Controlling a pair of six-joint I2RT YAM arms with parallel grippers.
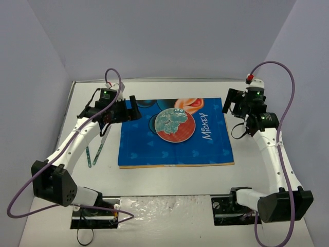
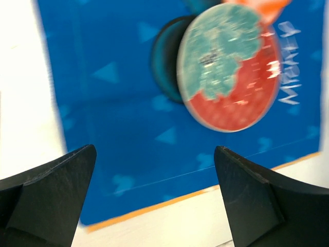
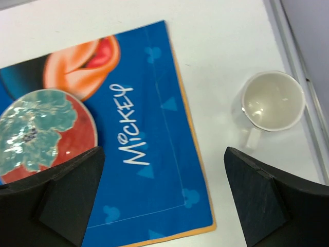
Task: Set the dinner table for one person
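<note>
Showing, in the top view, the worktop (image 1: 169, 180): a wide white slab with a thin metal edge that fills the floor of the enclosure and carries everything else. It reads as rigid, heavy and fixed, so it is a surface to set things on and not a thing to grip. Its smooth face probably lets crockery slide, so pieces are best lowered straight down. A blue placemat (image 1: 149, 149) lies at its centre with a red and teal plate (image 1: 175, 125) on the far half. Two slim utensils (image 1: 97, 149) lie on the bare surface just left of the placemat; their type cannot be told. The left arm rises from its near-left base, bends at the elbow and turns its wrist rightward, placing the left end effector (image 1: 128, 109) at the placemat's far-left corner. The right arm runs up the right side, and the right end effector (image 1: 230, 103) sits by the far-right corner, facing left.

Left wrist view (blurred): the dark fingers (image 2: 51, 195) stand wide apart with nothing between them. Below lie the placemat and plate, with bare worktop at the left.

Right wrist view: the fingers (image 3: 61, 195) are likewise spread wide and empty. A white mug (image 3: 272, 103), handle toward the near side, stands on bare worktop right of the placemat, close to the metal edge. It looks fragile and is probably best taken across the rim or at the handle.
</note>
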